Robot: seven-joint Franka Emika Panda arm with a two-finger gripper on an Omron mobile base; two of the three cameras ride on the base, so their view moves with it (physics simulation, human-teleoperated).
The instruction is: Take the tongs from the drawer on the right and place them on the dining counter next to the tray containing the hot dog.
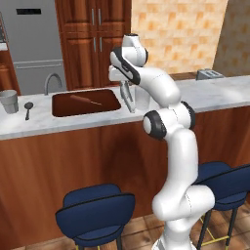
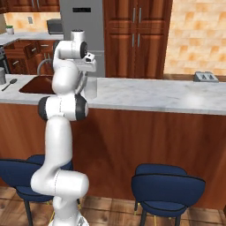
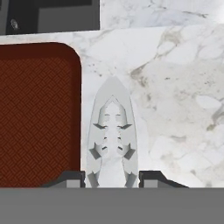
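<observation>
On the dining counter [image 1: 210,95], tongs [image 3: 112,140] hang beside the tray [image 3: 39,113].

Arm over dining counter [image 2: 145,95]; tray [image 2: 37,84] at its left end; toaster [image 2: 205,77] far right; two blue stools [image 2: 165,185] below.

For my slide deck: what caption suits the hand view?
Gripper holding the tongs above the marble dining counter, just beside the reddish-brown tray.
</observation>
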